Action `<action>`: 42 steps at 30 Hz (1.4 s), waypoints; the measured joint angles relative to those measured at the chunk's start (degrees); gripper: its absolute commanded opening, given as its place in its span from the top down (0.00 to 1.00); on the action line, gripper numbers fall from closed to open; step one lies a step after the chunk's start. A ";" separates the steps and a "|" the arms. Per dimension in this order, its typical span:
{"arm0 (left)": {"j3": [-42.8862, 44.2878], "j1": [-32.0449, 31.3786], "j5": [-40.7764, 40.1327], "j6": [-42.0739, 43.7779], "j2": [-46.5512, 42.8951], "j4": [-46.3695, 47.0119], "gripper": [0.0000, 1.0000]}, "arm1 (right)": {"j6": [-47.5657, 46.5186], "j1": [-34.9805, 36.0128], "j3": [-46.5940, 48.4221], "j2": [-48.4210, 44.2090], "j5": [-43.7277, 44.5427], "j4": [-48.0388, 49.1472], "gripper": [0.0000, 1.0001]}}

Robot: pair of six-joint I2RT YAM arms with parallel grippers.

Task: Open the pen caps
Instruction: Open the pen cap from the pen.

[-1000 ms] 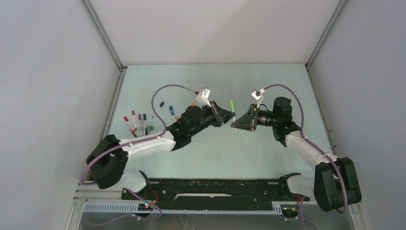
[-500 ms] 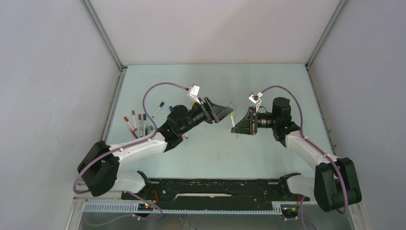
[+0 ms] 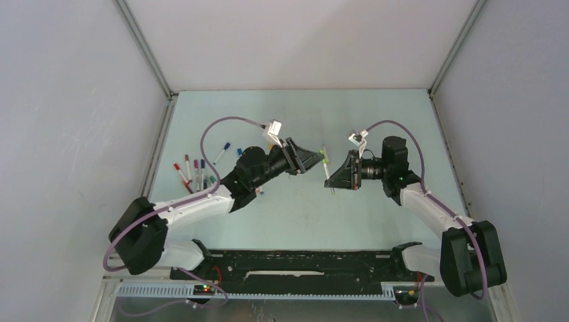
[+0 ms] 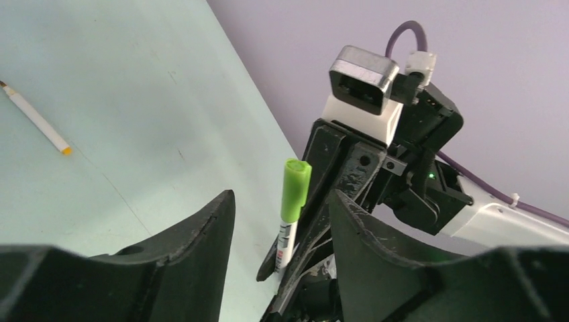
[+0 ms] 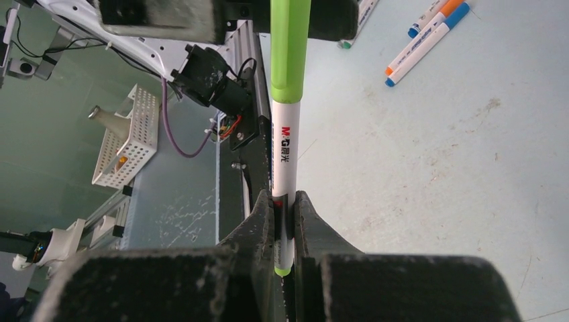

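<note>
right wrist view: right gripper [image 5: 284, 201] clamped tight on the white pen barrel [image 5: 284, 157], low near its tail. green cap [image 5: 290, 47] sits on the upper end, pen held above the table [image 3: 376, 121]. left gripper [image 4: 280, 201] spread wide, a jaw either side of the cap, not touching. risks: barrel round, glossy, narrowly gripped, so a pull may slide the pen through the jaws instead of freeing the cap; off-centre closing could lever it sideways. cap a short slick cylinder. other pens [image 3: 194, 171] well apart, leftward.
</note>
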 measured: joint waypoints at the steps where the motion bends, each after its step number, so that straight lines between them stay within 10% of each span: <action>1: 0.02 -0.02 0.04 0.00 0.31 -0.07 0.46 | -0.02 0.00 0.00 0.00 -0.11 -0.02 1.00; 16: 3.19 -0.42 1.95 -0.11 4.66 -0.26 0.64 | -0.02 0.11 0.00 0.42 -0.37 -0.42 1.00; 23: 3.65 -0.68 3.28 -0.46 5.81 1.16 1.00 | 0.15 0.09 0.00 0.83 -0.37 -0.46 1.00; 32: 10.64 2.23 4.04 3.52 5.46 -8.61 1.00 | 0.52 0.07 2.14 1.49 1.07 1.03 1.00; 42: 20.37 19.21 -4.09 4.79 1.25 -5.53 1.00 | 0.98 2.62 2.12 2.21 -0.87 -0.22 1.00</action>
